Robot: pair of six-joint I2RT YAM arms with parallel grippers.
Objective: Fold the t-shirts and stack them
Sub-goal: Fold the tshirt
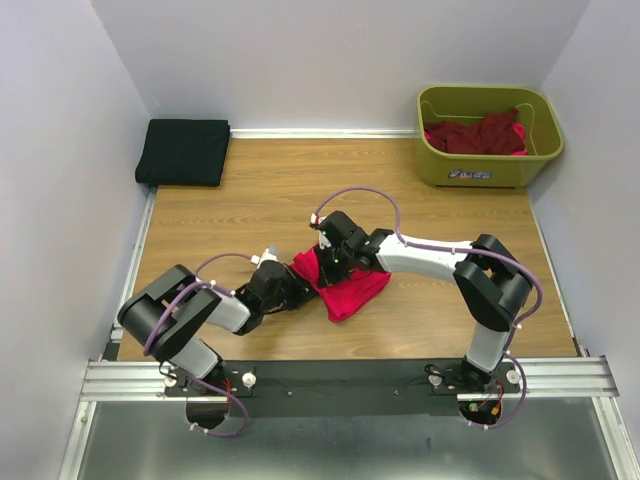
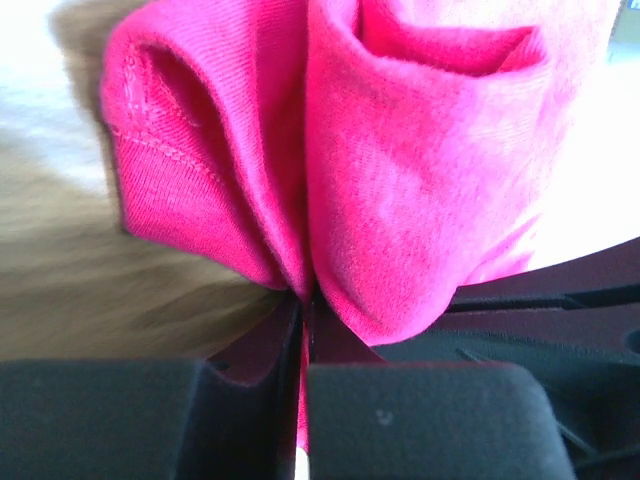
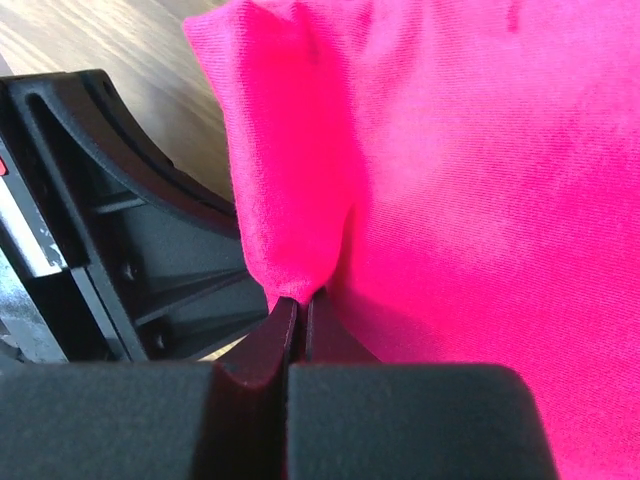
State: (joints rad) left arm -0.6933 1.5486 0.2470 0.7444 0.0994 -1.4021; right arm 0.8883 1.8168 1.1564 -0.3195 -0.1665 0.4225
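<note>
I see a wood-grain table (image 1: 260, 190) boxed in by pale walls (image 1: 330, 50). A folded black t-shirt (image 1: 184, 151) sits in its far left corner, and maroon t-shirts (image 1: 475, 135) fill the olive tub (image 1: 488, 168) at far right. The pink-red t-shirt (image 1: 355, 292) lies bunched mid-table. My left gripper (image 2: 303, 330) and right gripper (image 3: 298, 315) each pinch a fold of it, jaws closed on cloth. From above, the arms hide both pinch spots.

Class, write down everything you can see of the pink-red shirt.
The pink-red shirt is soft knit cloth with a stitched hem. It is bunched into a crumpled, partly folded heap near the middle of the wooden table. Both grippers are shut on pinched folds of it: the left gripper at its left edge, the right gripper close beside the left one.
</note>
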